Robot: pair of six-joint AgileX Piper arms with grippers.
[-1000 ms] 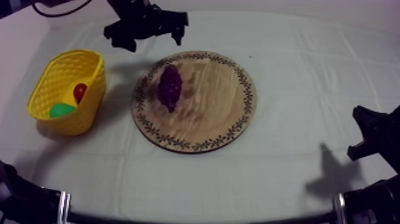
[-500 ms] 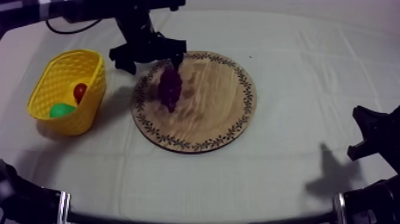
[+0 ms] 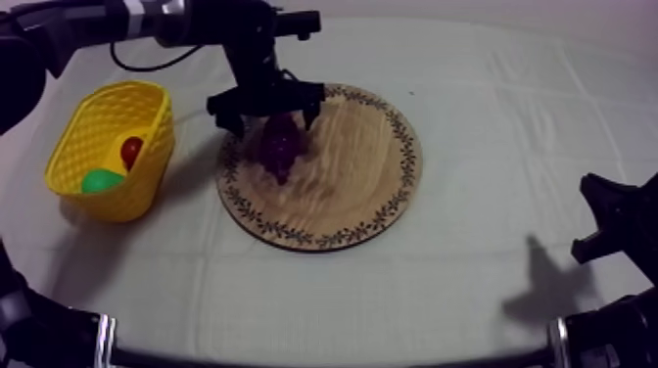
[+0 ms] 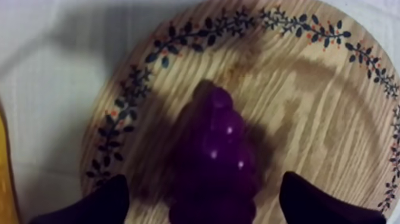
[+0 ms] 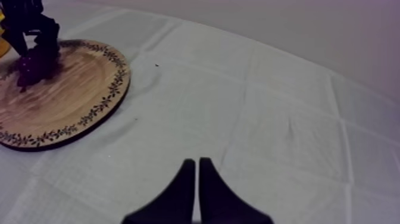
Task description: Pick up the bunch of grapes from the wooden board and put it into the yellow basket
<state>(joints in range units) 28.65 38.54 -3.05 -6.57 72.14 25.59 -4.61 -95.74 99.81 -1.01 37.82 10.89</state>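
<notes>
Now | your left gripper (image 3: 267, 119) straddles the bunch of grapes (image 3: 279, 147), fingers (image 4: 95, 205) wide apart, gripping nothing | it lies on the wooden board (image 3: 362, 176), toward the yellow basket (image 3: 147, 147) | likely light, stiff, slick: pinch the broad middle | right gripper (image 5: 196, 173) closed, empty

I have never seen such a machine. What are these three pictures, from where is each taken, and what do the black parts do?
This is a robot with two arms, each ending in a black gripper. One picture looks down from above; the other two come from a camera on each arm's wrist. The left gripper is open, its fingers on both sides of the bunch of grapes, which lies on the wooden board; nothing is held yet. The right gripper is shut on nothing, over the cloth. The yellow basket holds a small red fruit and a green toy fruit.
</notes>
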